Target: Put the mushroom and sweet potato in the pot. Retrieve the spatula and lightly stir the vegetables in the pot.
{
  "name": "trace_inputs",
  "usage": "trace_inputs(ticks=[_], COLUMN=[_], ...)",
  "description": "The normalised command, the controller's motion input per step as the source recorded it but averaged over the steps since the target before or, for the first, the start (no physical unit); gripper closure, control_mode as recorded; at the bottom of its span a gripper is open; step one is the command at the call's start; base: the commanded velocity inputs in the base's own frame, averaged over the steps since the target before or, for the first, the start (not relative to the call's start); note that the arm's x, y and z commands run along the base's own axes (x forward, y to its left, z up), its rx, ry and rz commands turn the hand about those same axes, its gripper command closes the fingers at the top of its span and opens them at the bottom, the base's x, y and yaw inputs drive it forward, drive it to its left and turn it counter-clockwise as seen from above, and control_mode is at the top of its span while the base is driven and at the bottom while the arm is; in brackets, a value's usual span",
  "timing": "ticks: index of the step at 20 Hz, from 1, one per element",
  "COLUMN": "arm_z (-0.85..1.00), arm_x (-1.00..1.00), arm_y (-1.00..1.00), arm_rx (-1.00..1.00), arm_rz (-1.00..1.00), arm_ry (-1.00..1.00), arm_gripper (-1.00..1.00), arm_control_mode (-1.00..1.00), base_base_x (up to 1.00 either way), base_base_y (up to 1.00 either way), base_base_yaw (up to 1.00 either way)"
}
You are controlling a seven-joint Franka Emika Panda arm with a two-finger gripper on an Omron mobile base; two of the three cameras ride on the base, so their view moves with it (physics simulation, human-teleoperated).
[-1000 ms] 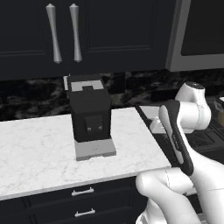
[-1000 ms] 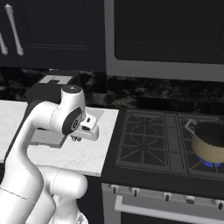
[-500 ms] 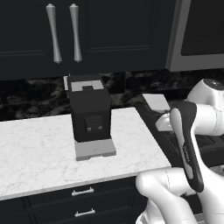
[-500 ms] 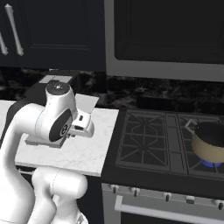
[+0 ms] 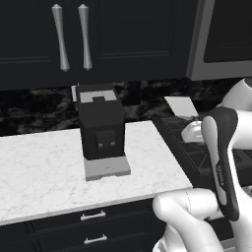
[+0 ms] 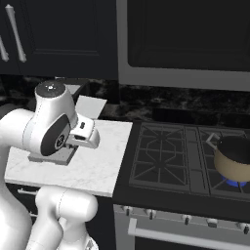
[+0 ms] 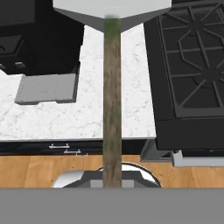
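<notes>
Currently the gripper is pressed together on the spatula, pinching the low end of its brownish handle; in the hand view the handle runs straight up to the light grey blade at the top edge. In the right base view the blade juts past the arm, above the white marble counter. The pot sits on the stove at its far right burner, over a blue flame, well apart from the hand. Its inside is too dark to tell whether the mushroom and sweet potato lie in it. Judged step: the spatula is retrieved and is being carried toward the pot for the stir. The next move calls for a long swing to the right across the grates, then lowering the blade inside the dark rim without knocking the near side handle. Room: the air over the counter and the left burners looks open. A black coffee machine stands on the counter to the left. The microwave overhangs the stove, so the carry should stay low.
</notes>
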Motion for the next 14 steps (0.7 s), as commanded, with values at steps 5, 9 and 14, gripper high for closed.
trace_inputs(ticks=[5,9,14], arm_z=[0.0,0.0,0.0], arm_x=[0.0,0.0,0.0], arm_y=[0.0,0.0,0.0], arm_rx=[0.0,0.0,0.0], arm_rz=[0.0,0.0,0.0], arm_ry=[0.01,0.0,0.0], arm_gripper=[1.0,1.0,1.0], arm_control_mode=[-1.0,-1.0,1.0], base_base_x=[0.0,0.0,-0.18], base_base_y=[0.0,0.0,-0.09], base_base_yaw=[0.0,0.0,0.0])
